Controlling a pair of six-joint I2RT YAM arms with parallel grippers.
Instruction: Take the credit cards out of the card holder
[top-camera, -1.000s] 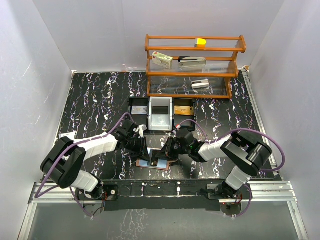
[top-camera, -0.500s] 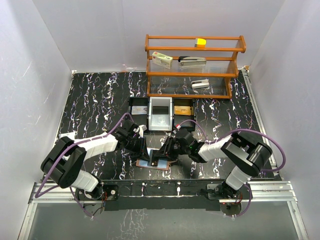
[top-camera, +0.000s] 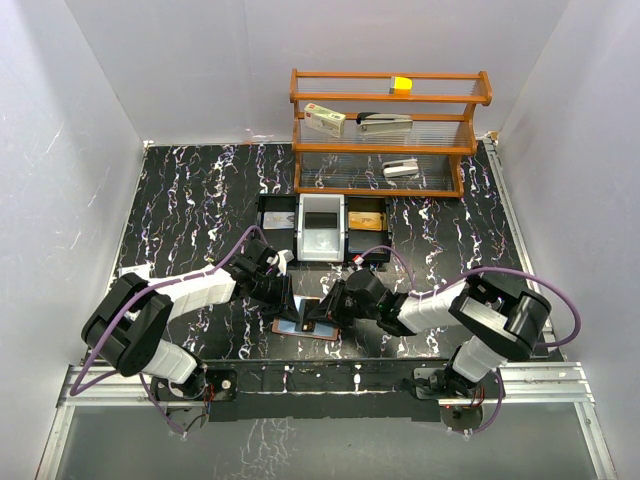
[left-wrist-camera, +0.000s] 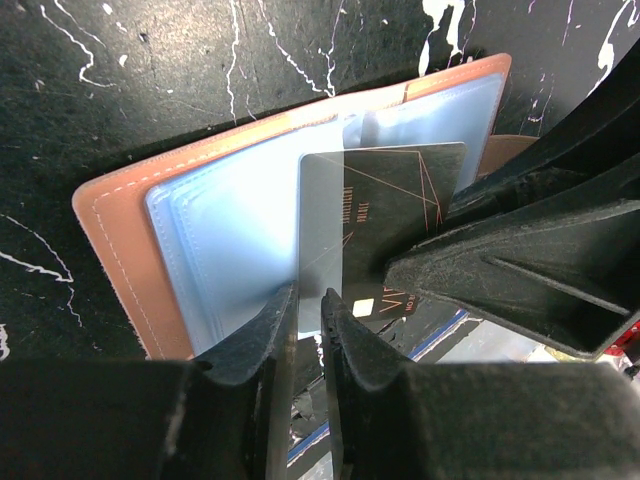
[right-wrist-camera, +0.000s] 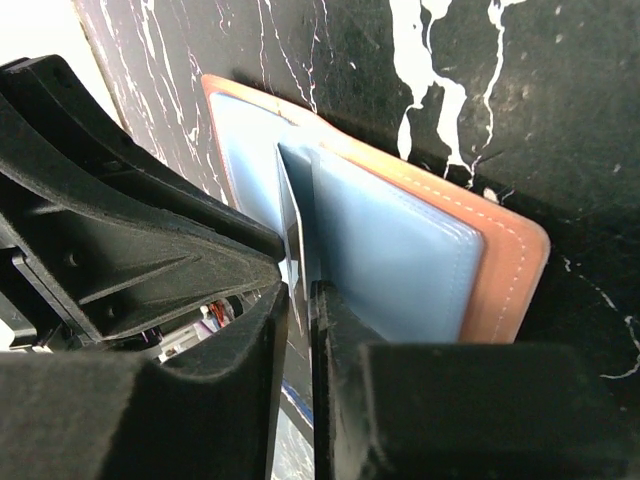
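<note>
Card holder (top-camera: 322, 333) lies open on the black marbled bench (top-camera: 190, 200), at the lower middle of the top view just ahead of the arm bases. Its pale blue pockets face up, with the salmon-brown cover showing as a rim around them. A dark card (left-wrist-camera: 400, 200) with thin gold lines sticks out over the blue pockets. The right hand (right-wrist-camera: 297, 290) is pinched on that card, which runs edge-on into the narrow slot between its fingers. The left hand (left-wrist-camera: 308, 300) comes in from the other side, fingers nearly together at the card's lower left edge. Whether they grip it I cannot tell. Both hands sit close together over the card holder.
</note>
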